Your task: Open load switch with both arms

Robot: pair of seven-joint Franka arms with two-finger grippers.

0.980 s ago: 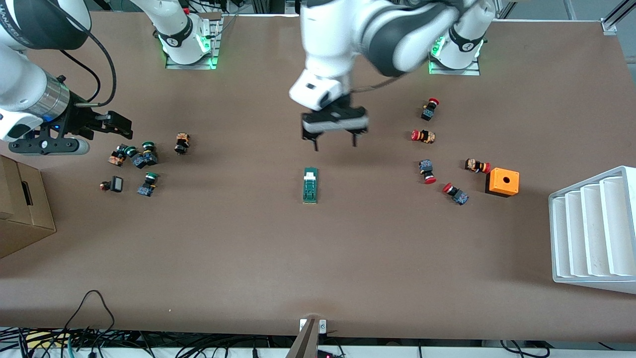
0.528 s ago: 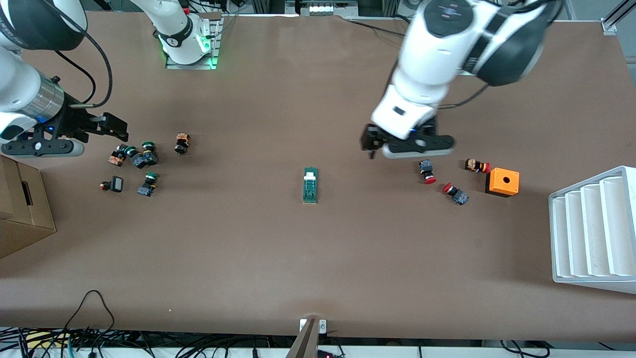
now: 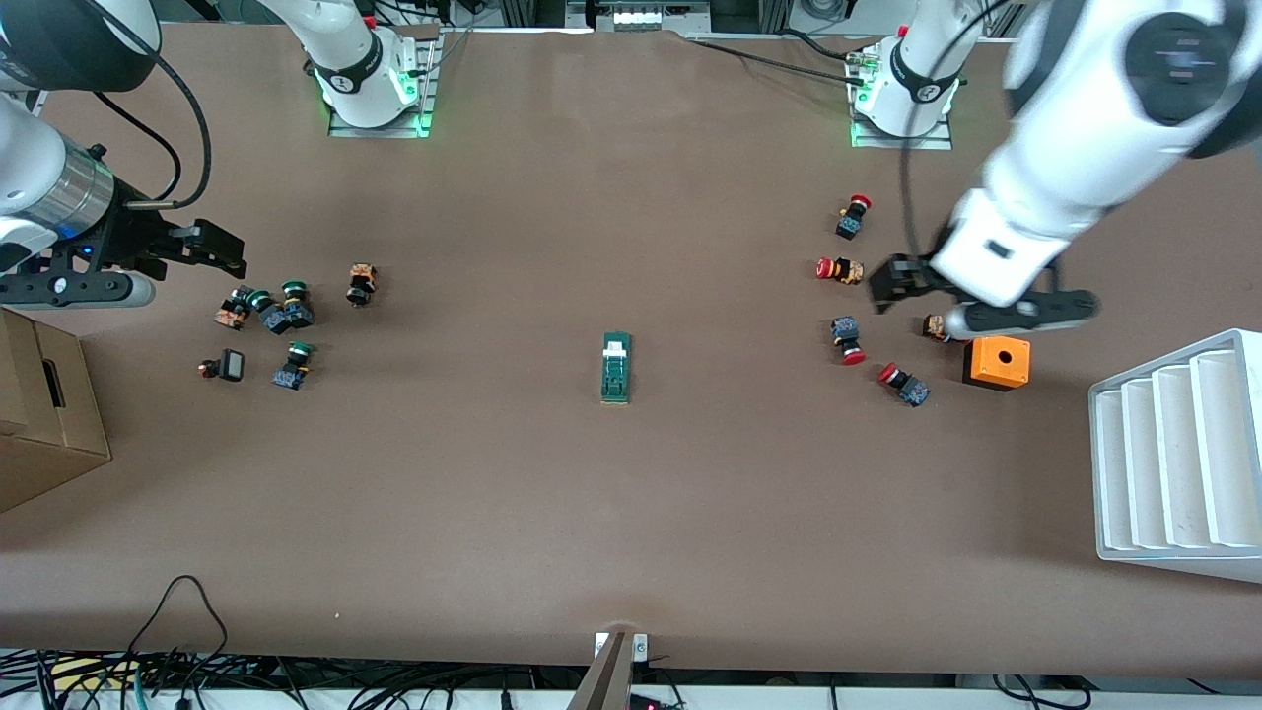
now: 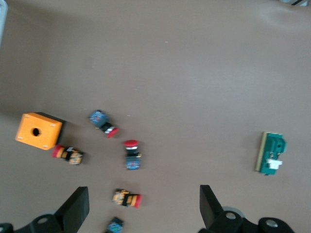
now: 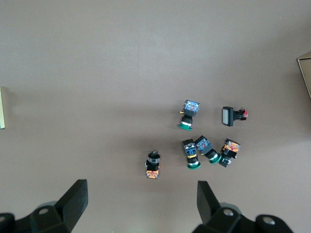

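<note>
The load switch (image 3: 616,367), a slim dark-green block with a white piece at one end, lies flat in the middle of the table with nothing touching it. It also shows at the edge of the left wrist view (image 4: 271,153). My left gripper (image 3: 899,286) hangs open and empty over the red-capped push buttons toward the left arm's end, well away from the switch; its fingers stand wide apart (image 4: 143,193). My right gripper (image 3: 219,251) is open and empty over the green-capped buttons at the right arm's end (image 5: 142,187).
Several red-capped push buttons (image 3: 848,340) and an orange box with a hole (image 3: 996,361) lie under the left arm. A white ribbed tray (image 3: 1178,454) sits at that end. Green-capped buttons (image 3: 286,311) and a cardboard box (image 3: 44,404) sit at the right arm's end.
The left arm has swung from above the load switch toward its own end of the table, staying open. The right gripper has drifted slightly toward its own end.
</note>
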